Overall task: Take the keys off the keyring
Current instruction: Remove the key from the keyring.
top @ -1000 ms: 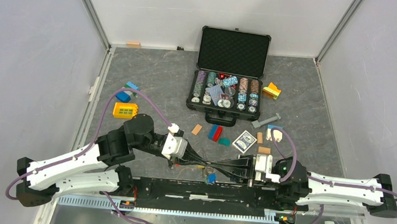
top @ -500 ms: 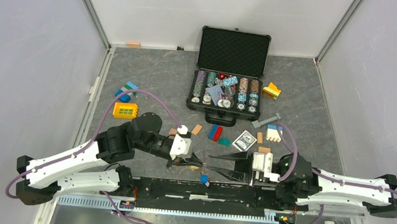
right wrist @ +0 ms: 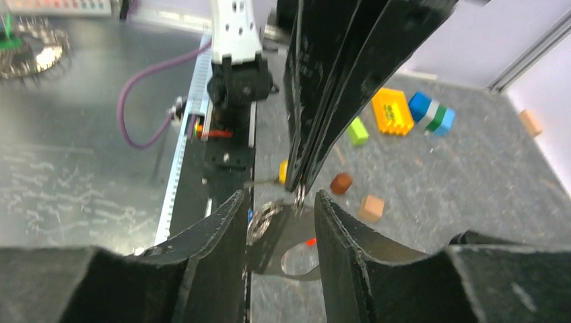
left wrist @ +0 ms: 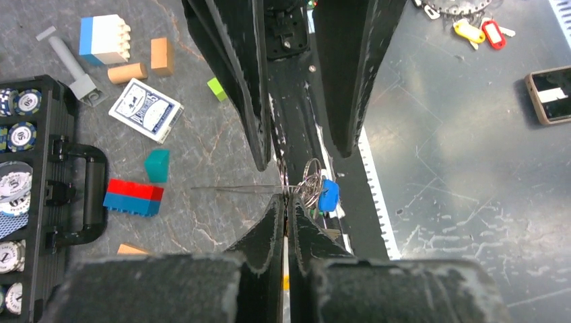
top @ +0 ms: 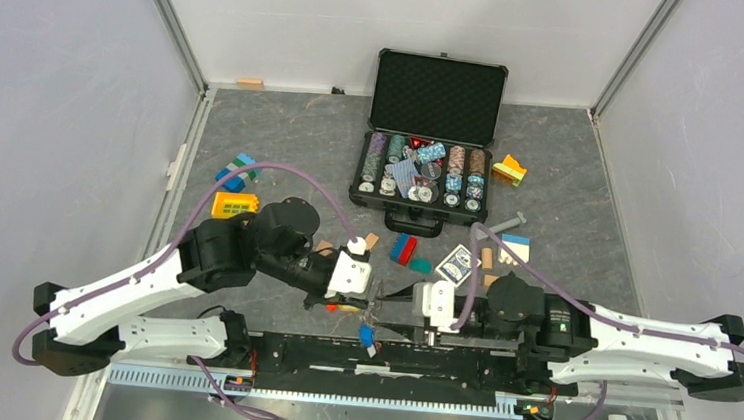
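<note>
1 keyring (left wrist: 309, 182) pinched by L claw (left wrist: 286, 204) | R claw (right wrist: 279, 202) wide | nr front rail (top: 456, 365)

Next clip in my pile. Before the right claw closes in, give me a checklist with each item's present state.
1. Left claw shut on the keyring: ok.
2. Right claw open, jaws standing either side of the left claw's tip: ok.
3. All keys off the ring: not ok, the blue key hangs on it.
4. Which key lies between the right claw's jaws: cannot tell.
5. Red and blue block away from both claws: ok.
</note>
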`<state>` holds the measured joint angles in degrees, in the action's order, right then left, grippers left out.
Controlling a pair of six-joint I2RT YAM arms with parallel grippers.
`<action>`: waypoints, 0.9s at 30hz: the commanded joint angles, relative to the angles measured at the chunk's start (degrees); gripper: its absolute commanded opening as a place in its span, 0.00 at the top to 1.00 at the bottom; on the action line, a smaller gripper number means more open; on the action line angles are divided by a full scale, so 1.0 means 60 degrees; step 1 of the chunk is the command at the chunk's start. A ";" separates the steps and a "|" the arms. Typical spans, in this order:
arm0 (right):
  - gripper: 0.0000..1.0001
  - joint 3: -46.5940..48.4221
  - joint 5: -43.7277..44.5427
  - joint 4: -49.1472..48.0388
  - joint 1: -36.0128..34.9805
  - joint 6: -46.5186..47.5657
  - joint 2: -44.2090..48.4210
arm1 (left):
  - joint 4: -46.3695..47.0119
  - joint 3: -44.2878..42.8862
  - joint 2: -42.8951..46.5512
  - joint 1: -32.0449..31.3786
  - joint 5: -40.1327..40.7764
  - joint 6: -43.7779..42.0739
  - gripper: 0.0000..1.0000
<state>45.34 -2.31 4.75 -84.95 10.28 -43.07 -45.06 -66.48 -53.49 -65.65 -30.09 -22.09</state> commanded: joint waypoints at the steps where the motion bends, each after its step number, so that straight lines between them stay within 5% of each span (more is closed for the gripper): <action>1: 0.53 0.0277 0.0162 0.0527 0.0008 -0.0201 -0.0230 | -0.1072 -0.0930 -0.0236 -0.0030 0.0113 -0.0856 0.98; 27: 0.66 0.0174 0.0941 -0.0523 0.0007 -0.0381 -0.1239 | -0.1918 -0.1372 -0.0763 -0.0038 -0.0127 -0.1228 0.98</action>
<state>45.34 2.59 4.86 -84.95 8.78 -49.87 -57.76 -71.96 -58.46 -65.65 -29.10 -27.57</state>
